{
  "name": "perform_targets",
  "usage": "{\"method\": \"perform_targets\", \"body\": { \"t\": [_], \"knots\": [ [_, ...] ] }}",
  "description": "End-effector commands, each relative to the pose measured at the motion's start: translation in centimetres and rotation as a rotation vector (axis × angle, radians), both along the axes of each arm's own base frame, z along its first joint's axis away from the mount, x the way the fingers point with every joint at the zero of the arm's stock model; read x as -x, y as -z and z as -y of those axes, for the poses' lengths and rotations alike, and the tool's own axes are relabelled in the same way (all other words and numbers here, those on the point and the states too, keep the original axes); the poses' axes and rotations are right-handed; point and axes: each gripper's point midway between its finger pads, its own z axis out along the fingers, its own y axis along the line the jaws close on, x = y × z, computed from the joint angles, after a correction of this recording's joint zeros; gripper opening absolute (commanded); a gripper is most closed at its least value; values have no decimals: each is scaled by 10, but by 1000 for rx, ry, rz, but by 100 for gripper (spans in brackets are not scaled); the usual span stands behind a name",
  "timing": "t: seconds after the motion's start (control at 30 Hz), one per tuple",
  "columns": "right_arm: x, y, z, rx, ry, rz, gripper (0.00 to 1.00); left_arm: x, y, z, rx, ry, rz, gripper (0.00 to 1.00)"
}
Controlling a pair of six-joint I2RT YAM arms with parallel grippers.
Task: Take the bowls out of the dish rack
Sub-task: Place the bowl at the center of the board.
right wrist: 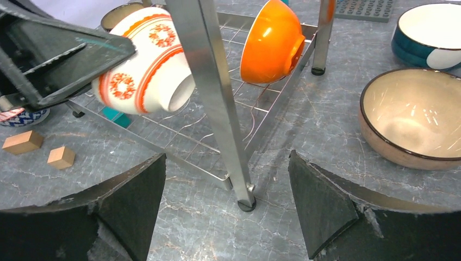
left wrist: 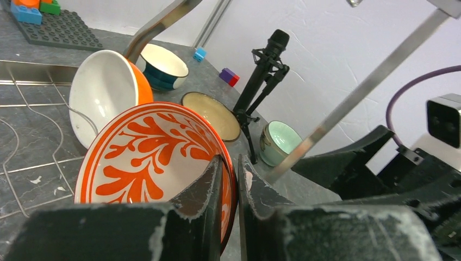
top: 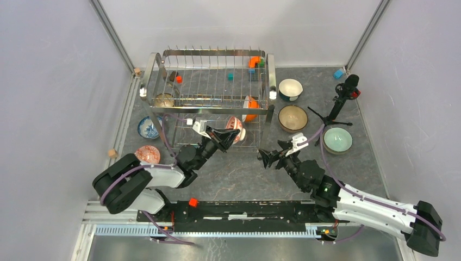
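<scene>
The dish rack (top: 209, 95) is the biggest thing here. Over the front of its lower shelf, the left gripper (left wrist: 229, 163) is clamped on the rim of the red-patterned bowl (left wrist: 147, 157), which is tipped on its side so it can be pulled out. By the rack's front right leg, the right gripper (top: 266, 157) is held wide apart with nothing in it, likely kept ready. The orange bowl (top: 250, 109) is leaned at the rack's lower right end, not yet taken out.
</scene>
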Motion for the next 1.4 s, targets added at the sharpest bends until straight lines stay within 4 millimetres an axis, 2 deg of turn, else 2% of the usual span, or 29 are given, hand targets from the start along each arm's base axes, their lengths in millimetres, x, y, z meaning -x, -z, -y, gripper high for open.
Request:
{"method": "perform_targets", "body": {
  "t": [0.0,0.3,0.57,0.77,0.97,1.23,1.37],
  "knots": [
    [-1,-23,-1,-62,-11,7,89,11,-30,-8,59,-38,38,2],
    [9,-37,7,-8,-49,9,91,50,-24,4,-51,51,-26,2],
    [27,-41,20,53,-122,33,91,80,-2,9,-173,127,-93,2],
    [33,-29,35,55,-100,-10,90,110,4,21,-280,201,-74,2],
    [34,-19,43,34,-67,-45,90,145,15,44,-491,246,7,2],
    [33,1,54,17,2,-113,89,154,47,59,-778,187,111,2],
    [30,8,68,-2,90,-165,89,172,42,83,-820,218,228,2]
  ]
}}
